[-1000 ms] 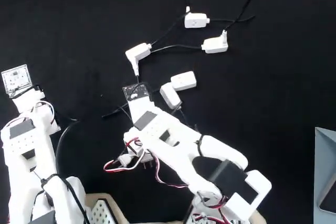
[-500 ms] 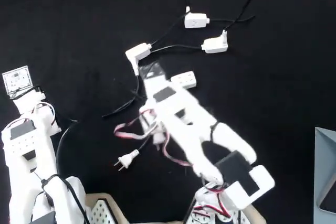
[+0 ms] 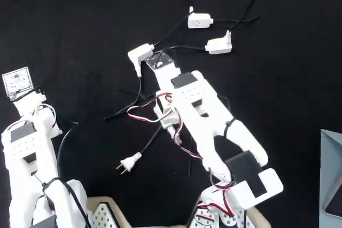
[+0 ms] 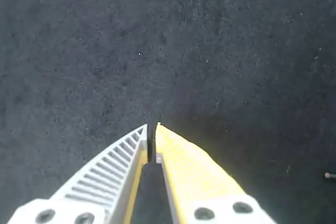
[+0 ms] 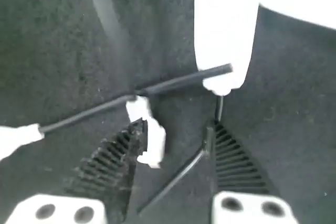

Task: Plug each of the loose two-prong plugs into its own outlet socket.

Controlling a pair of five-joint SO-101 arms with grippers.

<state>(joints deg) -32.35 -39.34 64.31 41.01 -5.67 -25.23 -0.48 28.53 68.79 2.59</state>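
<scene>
Item: black table [image 3: 64,30], two white arms based at its 6 o'clock edge. Right gripper [image 3: 160,63] [image 5: 174,126]: stretched to mid-table, a little toward 11 o'clock. Its jaws stand moderately apart and clamp nothing. A black cord [image 5: 131,98] crosses just ahead of the fingertips, and a small white piece [image 5: 148,132] sits against one finger (what it is cannot be told). Near white block [image 3: 140,53] [image 5: 226,30]: just beside that gripper, at its 10 o'clock, cord attached. Left gripper [image 4: 151,127]: on the left arm [image 3: 24,142] at the table's 8 o'clock side, fingers closed tip to tip with nothing between them, black table surface beneath. Loose two-prong plug [image 3: 130,162]: lying flat toward 6 o'clock, well apart from both grippers, prongs pointing to 8 o'clock, its cord running up under the right arm. Outlet socket [image 3: 199,21]: toward 12 o'clock, slots showing. Second white block [image 3: 219,45]: near the socket's 5 o'clock, corded.
</scene>
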